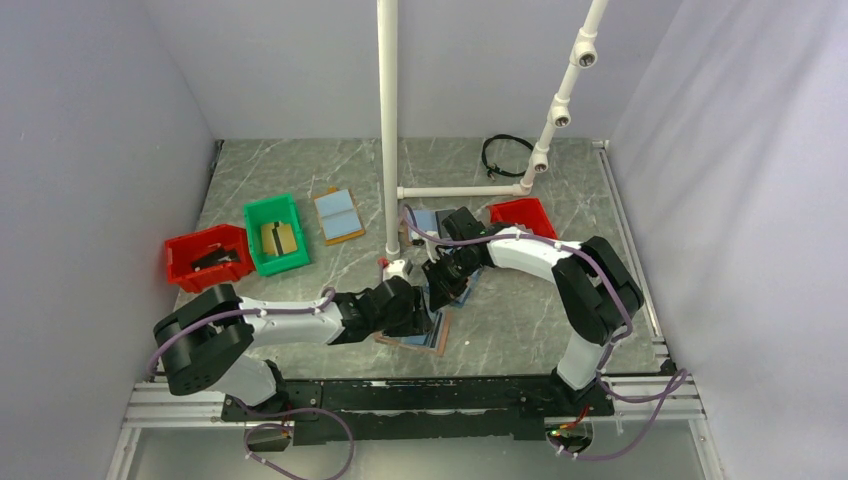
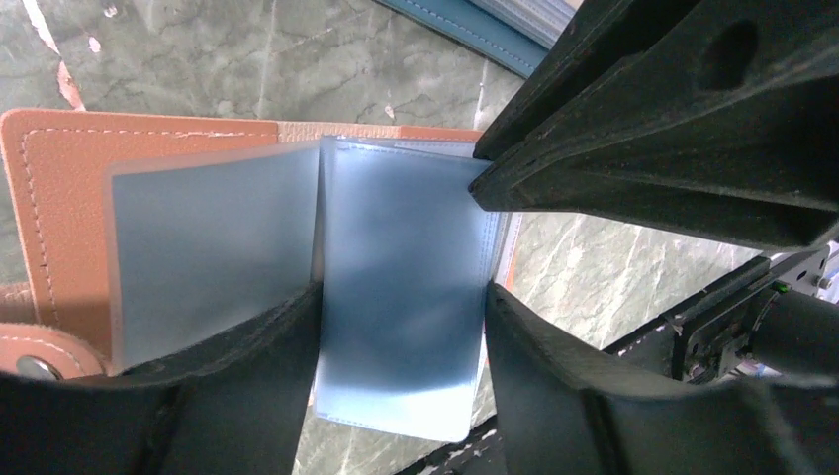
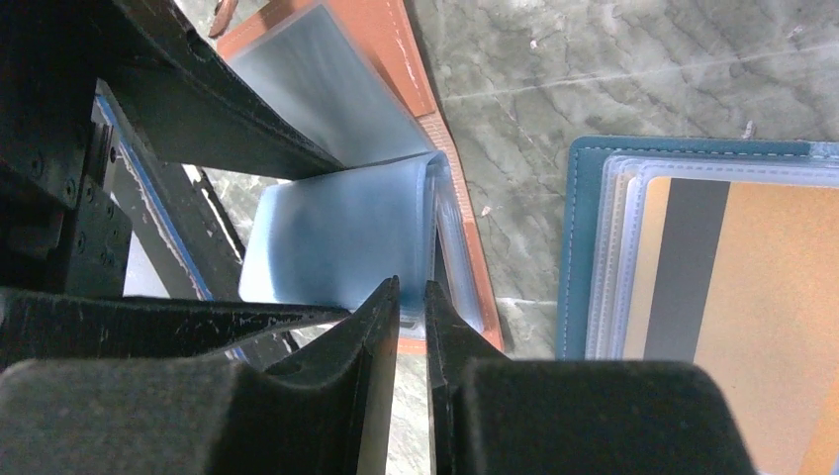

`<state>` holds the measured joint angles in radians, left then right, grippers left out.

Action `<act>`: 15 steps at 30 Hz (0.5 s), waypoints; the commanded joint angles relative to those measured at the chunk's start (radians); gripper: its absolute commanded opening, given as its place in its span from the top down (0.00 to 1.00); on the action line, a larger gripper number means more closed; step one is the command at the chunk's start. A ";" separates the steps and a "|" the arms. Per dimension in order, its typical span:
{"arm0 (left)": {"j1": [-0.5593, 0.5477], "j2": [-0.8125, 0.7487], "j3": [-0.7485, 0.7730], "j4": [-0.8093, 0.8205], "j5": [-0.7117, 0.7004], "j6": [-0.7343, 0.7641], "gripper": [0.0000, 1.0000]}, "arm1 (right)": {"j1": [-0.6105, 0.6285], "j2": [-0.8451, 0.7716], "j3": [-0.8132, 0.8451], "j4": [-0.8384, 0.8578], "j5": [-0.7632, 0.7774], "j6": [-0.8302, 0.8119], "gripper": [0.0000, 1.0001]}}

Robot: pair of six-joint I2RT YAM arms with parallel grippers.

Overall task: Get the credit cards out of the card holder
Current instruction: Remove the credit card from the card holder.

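Far left of the pole [image 1: 388, 130] there's a red bin [image 1: 205, 234], next a green bin [image 1: 270, 203], then a tan holder [image 1: 338, 215] lying open just left of the pole. Near side of the pole, a touch to its right, here's the card holder [image 2: 59, 198], spread open on the table [image 1: 520, 320] with its tan rim showing. The left gripper [image 1: 420, 318] sits right over it, fingers [image 2: 228, 396] wide apart on either side of a raised clear sleeve [image 2: 401, 257]. The right gripper [image 1: 445, 283], also near-right of the pole, has its fingers [image 3: 376, 327] pinched together on that sleeve's edge. Whether a card sits inside, can't tell. Just right of that, the navy holder [image 3: 574, 247] shows a gold card [image 3: 762, 297]. Farther right of the pole, a second red bin [image 1: 523, 213].
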<state>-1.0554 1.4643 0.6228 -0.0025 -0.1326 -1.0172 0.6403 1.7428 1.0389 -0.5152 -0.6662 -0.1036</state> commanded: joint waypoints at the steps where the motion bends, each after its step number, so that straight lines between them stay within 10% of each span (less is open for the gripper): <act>1: -0.008 0.057 -0.067 -0.124 -0.030 -0.013 0.41 | 0.012 -0.016 0.027 -0.002 -0.078 0.024 0.83; 15: -0.008 -0.014 -0.127 -0.057 0.005 -0.037 0.65 | 0.004 -0.021 0.051 -0.040 -0.091 -0.018 0.61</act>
<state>-1.0573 1.4170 0.5629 0.0689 -0.1371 -1.0428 0.6441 1.7428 1.0409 -0.5224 -0.6914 -0.0952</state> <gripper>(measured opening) 0.590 0.354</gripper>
